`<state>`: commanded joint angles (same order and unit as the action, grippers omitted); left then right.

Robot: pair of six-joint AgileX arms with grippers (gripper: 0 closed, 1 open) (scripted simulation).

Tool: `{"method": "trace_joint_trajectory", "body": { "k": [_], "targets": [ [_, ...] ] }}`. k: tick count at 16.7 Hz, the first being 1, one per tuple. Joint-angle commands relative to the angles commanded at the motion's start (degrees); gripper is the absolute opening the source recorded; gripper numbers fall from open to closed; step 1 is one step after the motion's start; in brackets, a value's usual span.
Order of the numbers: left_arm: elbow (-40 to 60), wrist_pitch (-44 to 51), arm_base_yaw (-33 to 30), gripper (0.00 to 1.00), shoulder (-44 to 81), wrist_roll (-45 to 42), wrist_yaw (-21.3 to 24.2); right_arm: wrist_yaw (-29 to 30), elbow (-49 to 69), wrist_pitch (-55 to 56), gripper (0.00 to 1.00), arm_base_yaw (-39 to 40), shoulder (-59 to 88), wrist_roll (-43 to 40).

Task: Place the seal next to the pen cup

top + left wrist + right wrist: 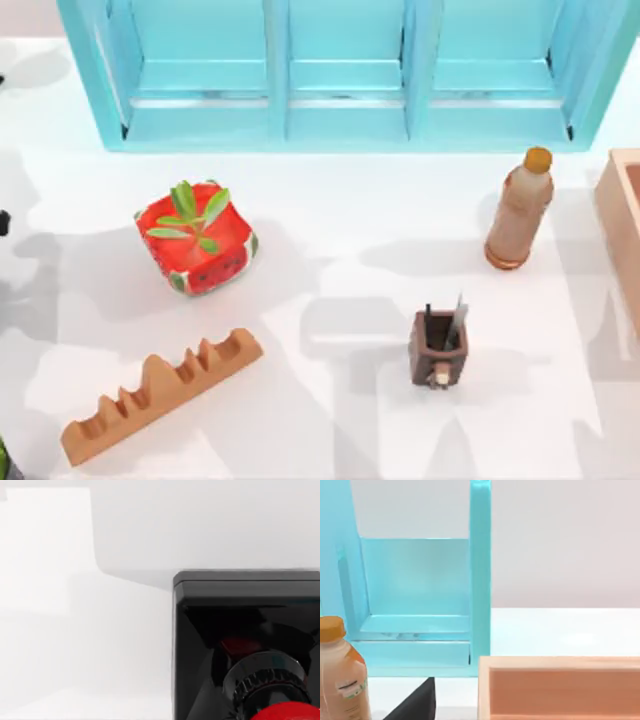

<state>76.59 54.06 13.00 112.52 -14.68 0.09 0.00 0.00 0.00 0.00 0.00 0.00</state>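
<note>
The seal (245,630) sits very close in the left wrist view. Its black cube-like base is toward the white table and its glossy red knob (285,712) is at the picture's lower edge. I cannot tell whether anything holds it. The pen cup (438,347) is a small dark-brown square cup with pens sticking out. It stands upright on the table, right of centre and toward the front, with nothing touching it.
A watermelon-patterned plant pot (197,240) stands left of centre. A wooden zigzag rack (160,395) lies at the front left. A brown bottle (520,210) (340,675) stands behind the cup, near a pale wooden box (622,225) (560,687). A turquoise cabinet (345,75) spans the back. A dark wedge (415,702) in the right wrist view is my right gripper's finger.
</note>
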Motion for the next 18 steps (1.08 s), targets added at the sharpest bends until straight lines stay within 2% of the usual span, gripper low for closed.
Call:
{"method": "trace_joint_trajectory", "body": {
  "k": [4, 12, 18],
  "targets": [
    [4.2, 4.2, -3.6, 0.0, -0.4, 3.5, 0.0, 0.0, 0.0, 0.0, 1.0, 0.0, 0.0, 0.0],
    [22.9, 28.5, -21.1, 0.0, -4.8, 21.2, 0.0, 0.0, 0.0, 0.0, 1.0, 0.0, 0.0, 0.0],
    [24.5, 30.1, -22.7, 0.0, -5.5, 22.8, 0.0, 0.0, 0.0, 0.0, 1.0, 0.0, 0.0, 0.0]
  ]
}}
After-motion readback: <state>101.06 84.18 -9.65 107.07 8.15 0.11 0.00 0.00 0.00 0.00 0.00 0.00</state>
